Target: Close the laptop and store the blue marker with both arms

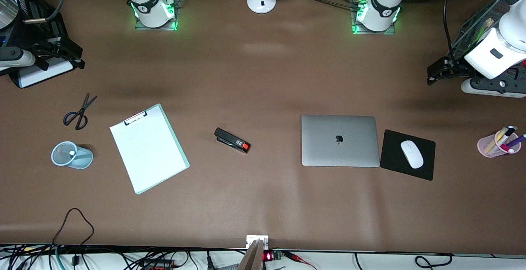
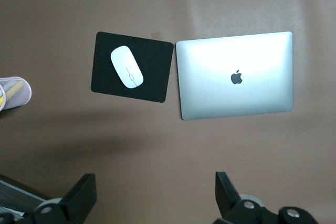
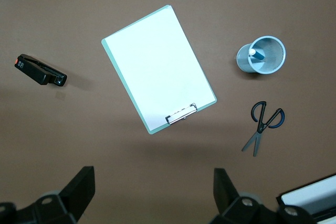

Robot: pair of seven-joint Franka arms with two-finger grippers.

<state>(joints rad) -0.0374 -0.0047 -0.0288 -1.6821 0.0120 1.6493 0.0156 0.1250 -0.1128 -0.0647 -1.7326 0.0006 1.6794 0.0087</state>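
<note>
The silver-grey laptop [image 1: 340, 140] lies shut, lid down with the dark apple logo up; it also shows in the left wrist view [image 2: 235, 75]. The blue marker [image 1: 72, 153] stands in a light-blue mesh cup [image 1: 78, 158], its white end up; the right wrist view shows it in the cup too [image 3: 254, 53]. My left gripper [image 1: 437, 72] is open and empty, high over the left arm's end of the table [image 2: 156, 192]. My right gripper [image 1: 70, 56] is open and empty, high over the right arm's end [image 3: 156, 190].
A black mouse pad [image 1: 423, 167] with a white mouse [image 1: 411, 154] lies beside the laptop. A pink cup of pens [image 1: 498, 143], a black stapler [image 1: 232, 140], a clipboard [image 1: 148, 147], scissors [image 1: 79, 112] and a lamp base [image 1: 261, 0] are also on the table.
</note>
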